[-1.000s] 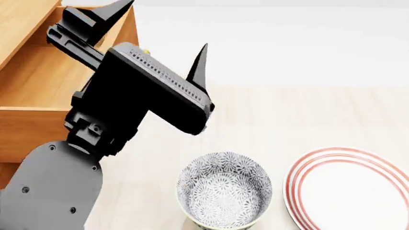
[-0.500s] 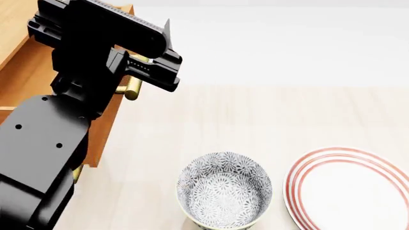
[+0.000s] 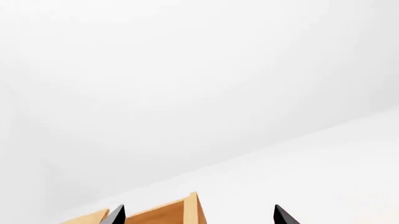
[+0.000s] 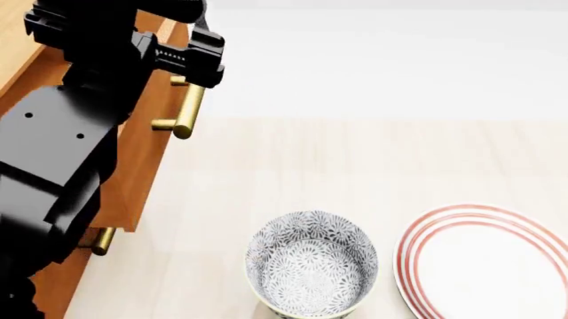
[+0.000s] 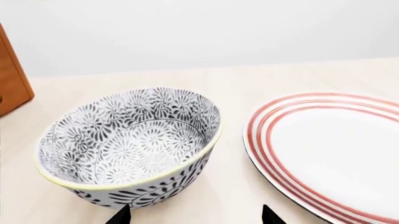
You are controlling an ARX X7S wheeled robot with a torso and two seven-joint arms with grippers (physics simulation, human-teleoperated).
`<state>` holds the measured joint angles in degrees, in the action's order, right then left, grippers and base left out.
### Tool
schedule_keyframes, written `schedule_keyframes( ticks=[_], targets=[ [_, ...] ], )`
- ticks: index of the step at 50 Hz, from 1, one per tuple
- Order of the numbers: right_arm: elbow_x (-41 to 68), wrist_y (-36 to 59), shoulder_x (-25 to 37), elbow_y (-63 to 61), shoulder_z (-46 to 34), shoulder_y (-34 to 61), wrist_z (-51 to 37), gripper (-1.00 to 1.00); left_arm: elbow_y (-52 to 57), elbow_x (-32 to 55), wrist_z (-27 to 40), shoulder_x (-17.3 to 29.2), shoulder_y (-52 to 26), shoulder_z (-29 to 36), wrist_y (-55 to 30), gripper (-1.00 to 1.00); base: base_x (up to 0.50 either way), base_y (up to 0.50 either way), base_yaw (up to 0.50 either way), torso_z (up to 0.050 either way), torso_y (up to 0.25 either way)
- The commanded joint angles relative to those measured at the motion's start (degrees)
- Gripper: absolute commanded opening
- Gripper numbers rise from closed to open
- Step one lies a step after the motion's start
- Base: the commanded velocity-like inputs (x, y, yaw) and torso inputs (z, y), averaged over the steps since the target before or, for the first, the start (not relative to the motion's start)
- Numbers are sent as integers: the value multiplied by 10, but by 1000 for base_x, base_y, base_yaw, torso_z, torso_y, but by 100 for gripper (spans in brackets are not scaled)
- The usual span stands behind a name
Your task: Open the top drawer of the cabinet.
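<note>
The cabinet (image 4: 49,286) stands at the left edge of the head view. The top drawer (image 4: 146,159) juts out past the drawer below; its brass bar handle (image 4: 188,109) is bare. The inside of the drawer is hidden behind my left arm (image 4: 71,139), which rises over the drawer. My left gripper (image 3: 199,217) is open and empty and points up at the white wall, with a wooden corner (image 3: 181,212) beyond its fingertips. My right gripper (image 5: 195,217) is open and empty, low over the table next to the bowl; it does not show in the head view.
A patterned grey-and-white bowl (image 4: 310,262) (image 5: 134,144) stands on the pale table in front of the cabinet. A white plate with red rings (image 4: 488,262) (image 5: 330,149) lies right of it. A lower drawer's brass handle (image 4: 102,240) peeks out under the top drawer.
My left arm has swung left and up, away from the drawer's handle. The handle and drawer front, hidden behind the gripper a second ago, now show. Bowl and plate have not moved.
</note>
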<state>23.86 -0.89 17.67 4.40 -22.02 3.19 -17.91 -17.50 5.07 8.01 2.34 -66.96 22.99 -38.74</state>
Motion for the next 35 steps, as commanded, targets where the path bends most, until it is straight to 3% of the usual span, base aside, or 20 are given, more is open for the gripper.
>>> schedule_keyframes(
  ticks=[1,7,20,35],
  targets=[
    [-4,0,-6,10,3,-1,10,100,-107,60,34,-18,-52,-47,10,100,0,0,0,0,0],
    [-2,3,-5,6,3,-1,8,100,-118,119,63,-17,-59,-64,-15,100,0,0,0,0,0],
    [-1,4,-4,8,2,2,5,100,-178,163,96,-11,-79,-65,8,100,0,0,0,0,0],
    [1,6,-3,8,-1,3,5,100,-240,238,145,-16,-137,-79,-80,100,0,0,0,0,0]
  ],
)
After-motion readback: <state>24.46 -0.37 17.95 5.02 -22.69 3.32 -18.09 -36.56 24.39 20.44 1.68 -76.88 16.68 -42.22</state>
